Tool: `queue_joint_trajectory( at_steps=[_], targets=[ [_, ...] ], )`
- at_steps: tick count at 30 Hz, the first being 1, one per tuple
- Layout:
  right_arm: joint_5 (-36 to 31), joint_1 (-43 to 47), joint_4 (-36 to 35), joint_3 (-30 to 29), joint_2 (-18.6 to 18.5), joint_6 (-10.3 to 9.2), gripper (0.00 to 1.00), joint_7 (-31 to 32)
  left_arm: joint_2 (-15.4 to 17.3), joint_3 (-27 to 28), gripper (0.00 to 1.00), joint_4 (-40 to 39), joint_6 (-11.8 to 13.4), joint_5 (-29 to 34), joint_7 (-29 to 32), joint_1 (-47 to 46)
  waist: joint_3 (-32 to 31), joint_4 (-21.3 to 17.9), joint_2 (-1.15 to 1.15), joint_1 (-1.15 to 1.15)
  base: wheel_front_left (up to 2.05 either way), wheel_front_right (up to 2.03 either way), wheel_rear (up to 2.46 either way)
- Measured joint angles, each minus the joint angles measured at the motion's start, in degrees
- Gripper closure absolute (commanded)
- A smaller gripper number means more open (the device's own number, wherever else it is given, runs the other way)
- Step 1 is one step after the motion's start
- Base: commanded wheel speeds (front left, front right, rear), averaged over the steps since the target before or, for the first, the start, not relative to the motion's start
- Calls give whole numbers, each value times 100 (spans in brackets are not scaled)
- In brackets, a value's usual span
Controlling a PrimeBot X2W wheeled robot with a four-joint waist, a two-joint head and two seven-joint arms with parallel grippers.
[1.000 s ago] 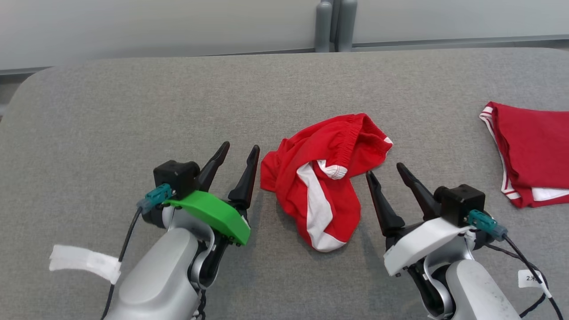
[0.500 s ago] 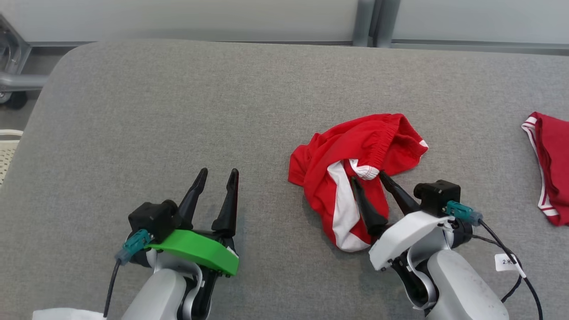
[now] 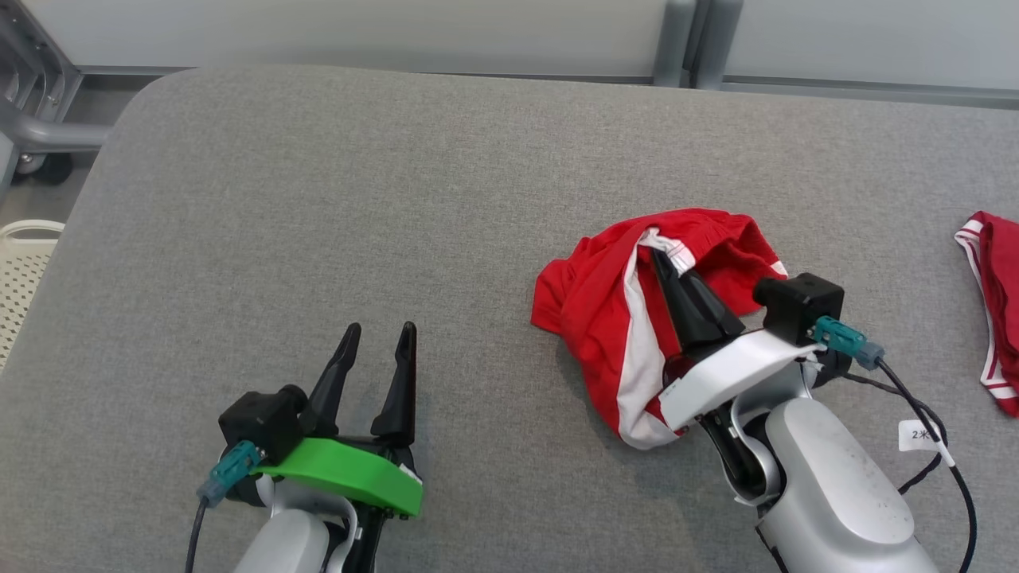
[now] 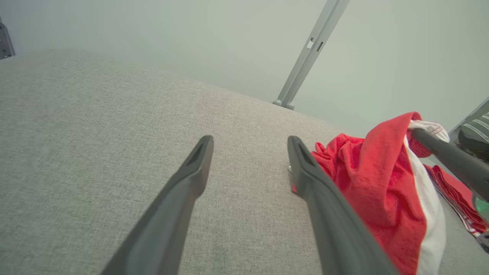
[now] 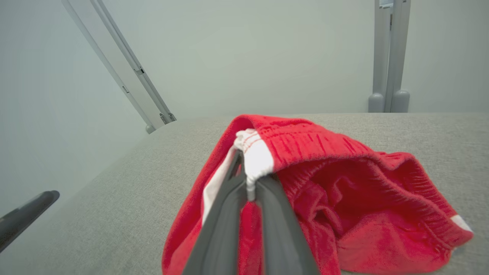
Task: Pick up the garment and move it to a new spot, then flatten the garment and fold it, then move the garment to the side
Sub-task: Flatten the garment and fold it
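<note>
Grey padded worktop (image 3: 318,199) runs wide in front of you, with a pale wall (image 3: 398,32) behind. Your right pincer (image 3: 659,256) is clamped tight on the white-trimmed hem (image 5: 254,152) of the red garment (image 3: 589,318). The cloth peaks around the tips like a little tent, and the rest of it trails on the surface back toward the arm. Your left pincer (image 3: 380,328) sits wide, holding nothing, well apart to the left over bare fabric.

Watch this one: that bite looks thin, just an edge of trim, so a quick lift could let it slip out. You may also have caught only one layer, and then the bundle would unroll and drag as you carry it. Out at the right edge lies a second garment (image 3: 995,302), darker red. Swing that way and you risk snagging it.
</note>
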Motion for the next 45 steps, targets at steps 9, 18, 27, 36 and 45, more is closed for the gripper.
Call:
queue_joint_trajectory(
  at_steps=[9, 18, 27, 36, 45],
  targets=[
    [-65, -315, -1032, 91, -8, 0, 100, 525, -169, -5, 0, 48, -108, 8, 0, 95, -62, -87, 0, 0, 0, 0, 0],
    [30, -904, -1747, 452, -2, 0, 100, 1104, -263, 165, 0, 82, -172, 26, 0, 102, -168, -67, 0, 0, 0, 0, 0],
    [191, -864, -1686, -68, 3, 0, 100, 1341, -283, 558, 0, -42, -174, 104, 0, 218, -261, 3, 0, 0, 0, 0, 0],
    [-148, -293, -65, -926, 1, 0, 100, 1459, -298, 565, 0, -19, -232, 199, 0, 277, -148, -47, 0, 0, 0, 0, 0],
    [-175, -293, 547, -1026, -269, 0, 100, 1412, -333, 374, 0, 93, -282, 255, 0, 276, -89, -189, 0, 0, 0, 0, 0]
  ],
)
